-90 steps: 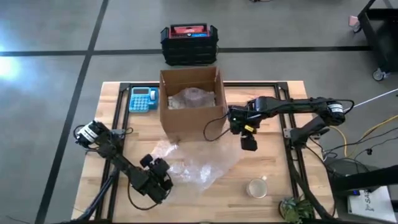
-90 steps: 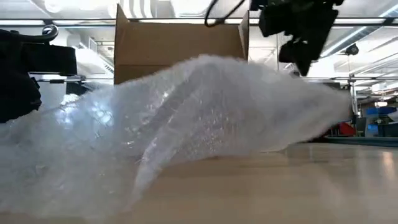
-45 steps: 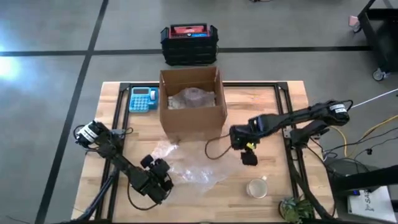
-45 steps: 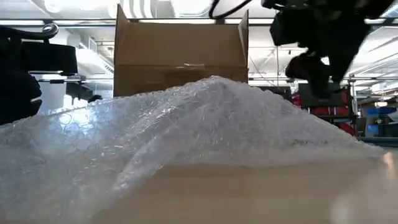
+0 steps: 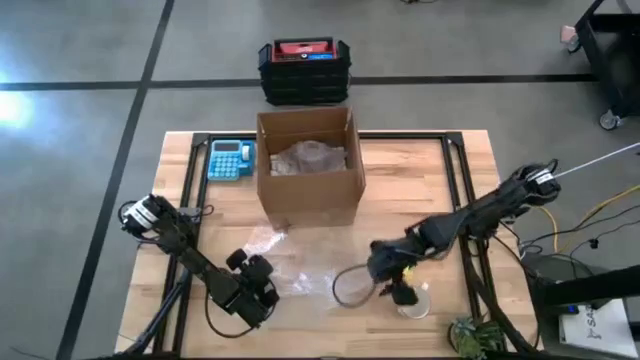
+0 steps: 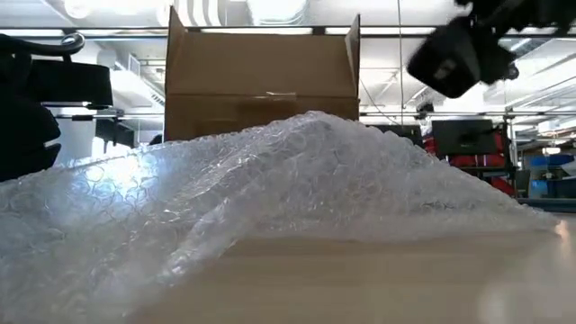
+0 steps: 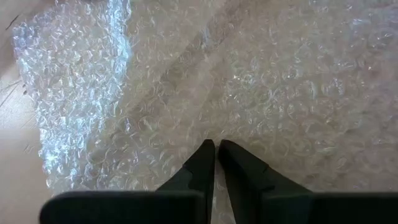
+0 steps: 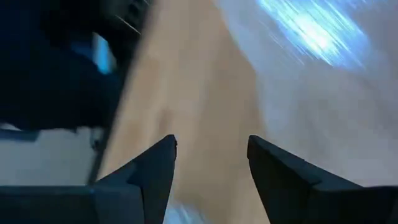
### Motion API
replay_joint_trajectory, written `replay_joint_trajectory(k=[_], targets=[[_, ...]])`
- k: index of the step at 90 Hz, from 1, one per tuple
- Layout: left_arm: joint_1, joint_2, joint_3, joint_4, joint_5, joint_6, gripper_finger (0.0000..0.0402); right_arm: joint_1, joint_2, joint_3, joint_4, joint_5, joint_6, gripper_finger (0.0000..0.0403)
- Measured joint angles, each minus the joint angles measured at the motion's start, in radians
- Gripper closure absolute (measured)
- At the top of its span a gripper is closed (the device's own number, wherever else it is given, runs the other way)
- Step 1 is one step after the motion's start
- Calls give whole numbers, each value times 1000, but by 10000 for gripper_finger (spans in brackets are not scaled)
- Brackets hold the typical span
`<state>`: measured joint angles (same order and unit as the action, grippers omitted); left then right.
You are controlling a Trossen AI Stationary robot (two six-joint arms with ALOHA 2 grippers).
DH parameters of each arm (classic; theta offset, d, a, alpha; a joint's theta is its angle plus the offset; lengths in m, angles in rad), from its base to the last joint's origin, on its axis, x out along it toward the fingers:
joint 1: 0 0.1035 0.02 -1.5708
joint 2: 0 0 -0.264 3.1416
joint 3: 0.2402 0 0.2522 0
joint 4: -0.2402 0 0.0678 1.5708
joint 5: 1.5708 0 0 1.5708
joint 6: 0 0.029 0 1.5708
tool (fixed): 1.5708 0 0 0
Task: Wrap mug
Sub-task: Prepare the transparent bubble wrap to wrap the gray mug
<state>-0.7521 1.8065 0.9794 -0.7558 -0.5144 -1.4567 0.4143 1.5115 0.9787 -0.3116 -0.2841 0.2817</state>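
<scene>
While its fingers stand apart and empty, the right gripper (image 5: pixel 404 292) hangs just over the mug (image 5: pixel 413 301), which stands uncovered beside the bubble wrap (image 5: pixel 300 272). On the wrap's other side, the left gripper (image 5: pixel 262 287) rests over it with jaws closed. Beyond the wrap stands the cardboard box (image 5: pixel 308 152). Wrapping seems barely begun: the mug is not yet on the sheet.
</scene>
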Motion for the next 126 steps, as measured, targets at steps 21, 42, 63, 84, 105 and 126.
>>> replay_joint_trajectory(k=[21, 42, 63, 84, 105, 126], targets=[[0, 0, 0, 7, 0, 0, 381, 9, 191, 60, 127, 21, 121, 218], [0, 0, 0, 9, -1, 9, 381, 29, 331, 250, -144, 20, 66, 217], [0, 0, 0, 14, 0, 9, 381, 27, 459, 295, -221, 51, 95, 217], [0, 0, 0, 20, -2, 10, 381, 18, 485, 317, -279, 115, 91, 218], [0, 0, 0, 29, -7, 11, 381, 0, 472, 399, -282, 508, 24, 222], [0, 0, 0, 38, -11, 11, 381, -5, 471, 406, -47, 662, -60, 234]])
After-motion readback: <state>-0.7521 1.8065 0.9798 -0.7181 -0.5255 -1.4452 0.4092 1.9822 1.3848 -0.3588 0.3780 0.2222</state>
